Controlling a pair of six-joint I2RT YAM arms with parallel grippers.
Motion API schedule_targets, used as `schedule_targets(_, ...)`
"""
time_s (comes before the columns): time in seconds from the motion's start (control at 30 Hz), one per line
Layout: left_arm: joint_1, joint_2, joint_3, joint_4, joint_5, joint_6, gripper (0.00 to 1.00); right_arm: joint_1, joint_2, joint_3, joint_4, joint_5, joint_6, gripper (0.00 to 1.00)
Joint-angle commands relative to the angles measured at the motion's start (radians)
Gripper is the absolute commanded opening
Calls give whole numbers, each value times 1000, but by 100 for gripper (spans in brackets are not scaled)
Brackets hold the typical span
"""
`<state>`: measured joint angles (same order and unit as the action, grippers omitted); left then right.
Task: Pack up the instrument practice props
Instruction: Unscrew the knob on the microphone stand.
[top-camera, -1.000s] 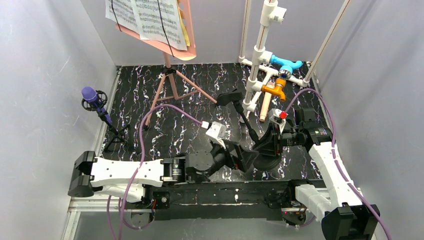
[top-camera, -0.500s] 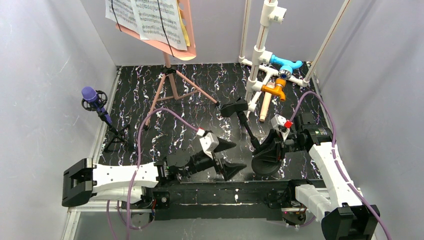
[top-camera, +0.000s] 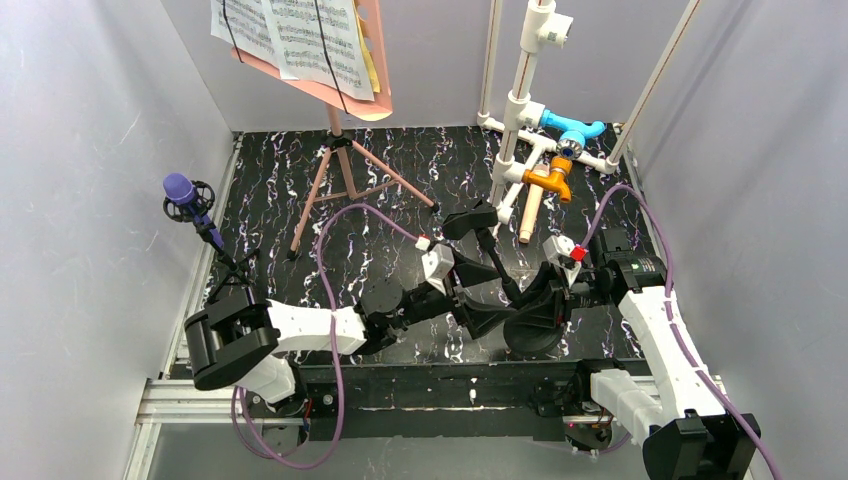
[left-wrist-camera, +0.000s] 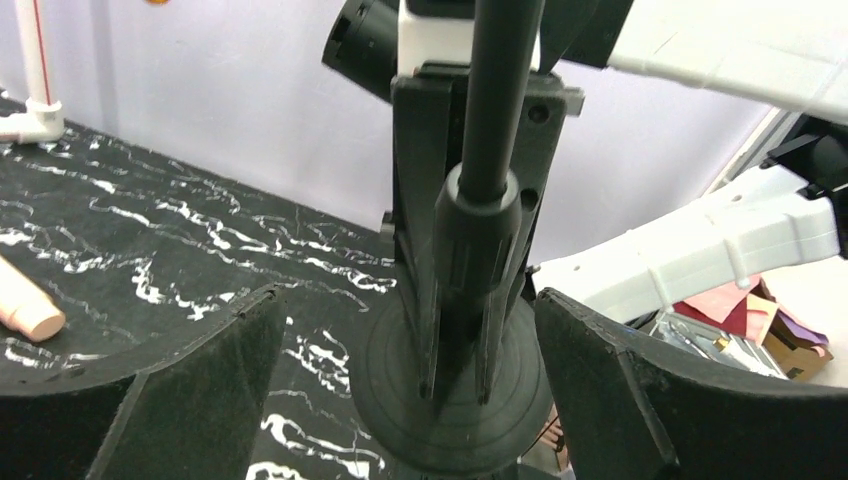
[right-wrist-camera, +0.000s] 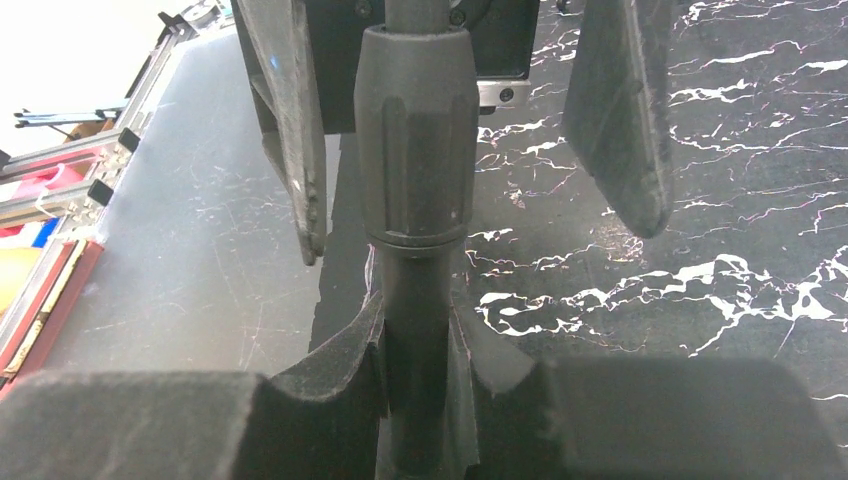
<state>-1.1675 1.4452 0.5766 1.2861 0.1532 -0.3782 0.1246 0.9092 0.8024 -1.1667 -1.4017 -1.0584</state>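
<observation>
1. Closest in first: the right pincer is pinched tight on the pole of the black stand, its two pads pressed against the pole right beside the ribbed collar.
2. Facing it, the left pincer is spread wide, with one finger on each side of that same collar. There is a clear gap on both sides and neither finger touches it.
3. Just below the two pincers is the stand's round base, held above the black marbled table.
4. Out past the left pincer's far finger, toward the back, the beige rod lies on its side on the table. It is close to the foot of the white pipe frame.
5. Well behind the left pincer, back beyond its wrist and over by the side wall, the purple microphone stands on a small black tripod.
6. Farthest from both pincers, against the back wall, the pink sheet-music holder stands on its spread tripod legs. The printed music pages are on it, with thin black cords running across them.
</observation>
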Motion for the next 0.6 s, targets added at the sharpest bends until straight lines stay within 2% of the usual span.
schedule_targets(0.0, 8, 6, 71, 117, 48, -21, 91, -3, -17, 31, -18, -82, -23, 1)
schedule_targets(0.17, 13, 9, 80, 120, 54, -38, 87, -3, -17, 29, -16, -82, -21, 1)
schedule_targets(0.3, 21, 42, 115, 123, 95, -73, 75, -3, -17, 30, -16, -82, -19, 1)
schedule_targets(0.33, 22, 61, 137, 125, 115, -91, 68, -3, -17, 29, -16, -82, -18, 1)
schedule_targets(0.37, 27, 81, 155, 128, 140, -118, 49, -3, -19, 27, -12, -81, -16, 1)
schedule_targets(0.4, 29, 95, 172, 130, 154, -145, 23, -3, -18, 23, -5, -80, -8, 1)
schedule_targets(0.43, 30, 104, 178, 128, 163, -161, 4, -3, -18, 23, 2, -78, -1, 1)
schedule_targets(0.47, 31, 106, 177, 128, 151, -174, 0, -5, -18, 26, 3, -69, 1, 1)
schedule_targets(0.5, 31, 105, 170, 125, 126, -196, 0, -8, -18, 36, 7, -43, 7, 1)
schedule_targets(0.53, 25, 85, 149, 116, 1, -260, 0, -16, -22, 49, 43, 19, 53, 1)
schedule_targets(0.57, -11, 48, 120, 79, -217, -286, 0, -28, -30, 43, 109, 64, 131, 1)
